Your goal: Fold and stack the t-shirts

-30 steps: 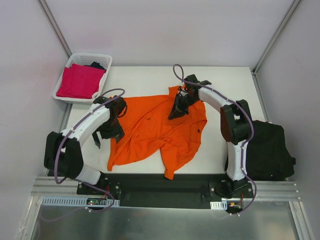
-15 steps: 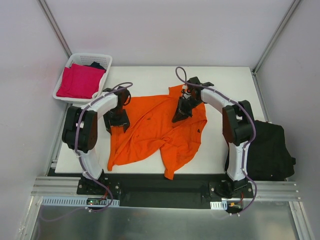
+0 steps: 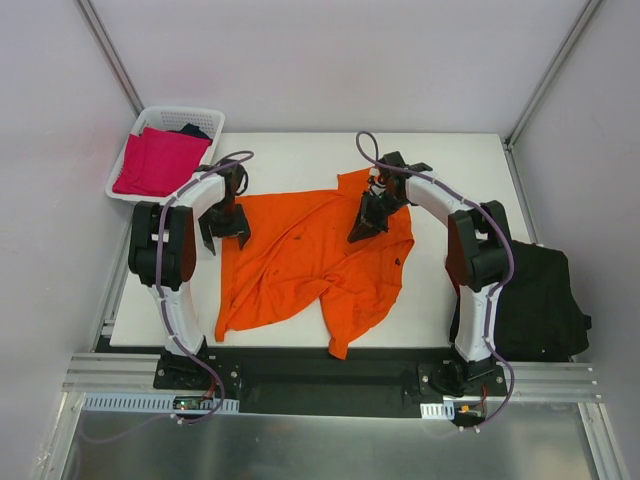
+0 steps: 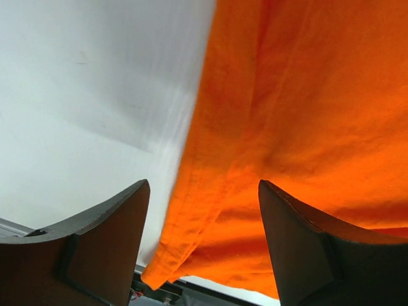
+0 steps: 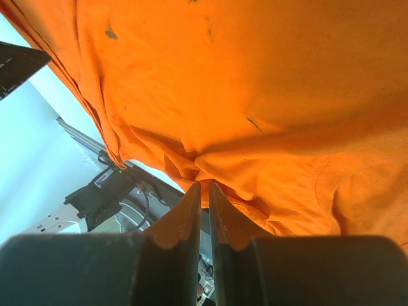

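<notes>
1. The tabletop (image 3: 300, 150) carries one orange shirt (image 3: 300, 260), lying open but skewed and wrinkled, with a sleeve trailing toward the near edge. My judgement is that this is the flattening step, before any fold
2. The black shirts (image 3: 535, 300) lie in a heap off the right edge of the tabletop, beside the right arm. How many there are I cannot tell
3. The white basket (image 3: 175, 113) sits at the far left corner with the pink shirt (image 3: 160, 160) inside, right beside the left arm
4. The left gripper (image 4: 203, 188) has its fingers spread wide, straddling the left border of the orange shirt. The cloth edge runs between them, touched by neither
5. The right gripper (image 5: 204, 188) has its fingers pressed nearly together at the far right of the shirt. The tips hover above the orange cloth, pinching none of it
6. Next, I judge, the left gripper should close on that border so both arms can pull the shirt flat
</notes>
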Robot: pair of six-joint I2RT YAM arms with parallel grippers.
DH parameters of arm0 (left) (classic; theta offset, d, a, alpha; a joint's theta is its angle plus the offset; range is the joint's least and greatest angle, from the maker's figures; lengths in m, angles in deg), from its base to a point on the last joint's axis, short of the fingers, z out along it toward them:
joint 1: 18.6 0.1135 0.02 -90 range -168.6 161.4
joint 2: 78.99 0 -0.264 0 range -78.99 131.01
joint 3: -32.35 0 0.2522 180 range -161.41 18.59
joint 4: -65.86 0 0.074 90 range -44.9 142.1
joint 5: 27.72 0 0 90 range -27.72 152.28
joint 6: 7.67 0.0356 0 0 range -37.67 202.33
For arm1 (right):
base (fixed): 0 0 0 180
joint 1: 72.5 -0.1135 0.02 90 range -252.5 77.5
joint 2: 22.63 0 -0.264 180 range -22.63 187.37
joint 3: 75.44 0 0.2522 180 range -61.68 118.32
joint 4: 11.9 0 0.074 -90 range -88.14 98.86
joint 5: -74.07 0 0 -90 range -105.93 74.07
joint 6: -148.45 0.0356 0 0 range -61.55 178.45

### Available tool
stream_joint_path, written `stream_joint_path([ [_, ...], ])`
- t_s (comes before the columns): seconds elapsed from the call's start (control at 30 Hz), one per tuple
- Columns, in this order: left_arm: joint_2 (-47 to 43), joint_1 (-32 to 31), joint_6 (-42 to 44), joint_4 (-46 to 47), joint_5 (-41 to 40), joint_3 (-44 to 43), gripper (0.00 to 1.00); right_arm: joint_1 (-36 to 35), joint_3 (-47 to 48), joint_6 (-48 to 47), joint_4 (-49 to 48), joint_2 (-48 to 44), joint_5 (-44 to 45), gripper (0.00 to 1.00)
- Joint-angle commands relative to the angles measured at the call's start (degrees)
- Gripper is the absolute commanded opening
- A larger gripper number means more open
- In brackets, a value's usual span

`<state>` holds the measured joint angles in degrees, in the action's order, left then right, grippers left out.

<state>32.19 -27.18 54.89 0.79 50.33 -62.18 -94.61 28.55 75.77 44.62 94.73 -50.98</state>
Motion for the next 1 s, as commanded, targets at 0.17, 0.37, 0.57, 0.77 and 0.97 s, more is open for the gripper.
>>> stream_joint_path([
  [0.17,0.7,-0.1,2.7,0.9,5.9,0.0,0.69,0.5,-0.2,-0.1,1.0,-3.9,0.7,0.13],
  [0.37,0.8,-0.1,2.6,1.0,6.0,1.7,0.67,0.4,-0.1,-0.2,1.0,-3.8,0.5,0.13],
  [0.57,0.9,-0.1,2.0,0.9,4.2,3.3,0.66,0.6,-0.6,-0.4,1.1,-4.1,0.5,0.13],
  [0.77,0.3,0.0,0.7,-0.3,-1.4,4.7,0.67,0.6,-1.0,-0.6,1.1,-4.4,0.4,0.13],
  [0.97,0.1,0.0,0.4,-3.0,-8.3,4.4,0.68,0.6,-1.0,-0.6,0.9,-4.2,0.2,0.13],
])
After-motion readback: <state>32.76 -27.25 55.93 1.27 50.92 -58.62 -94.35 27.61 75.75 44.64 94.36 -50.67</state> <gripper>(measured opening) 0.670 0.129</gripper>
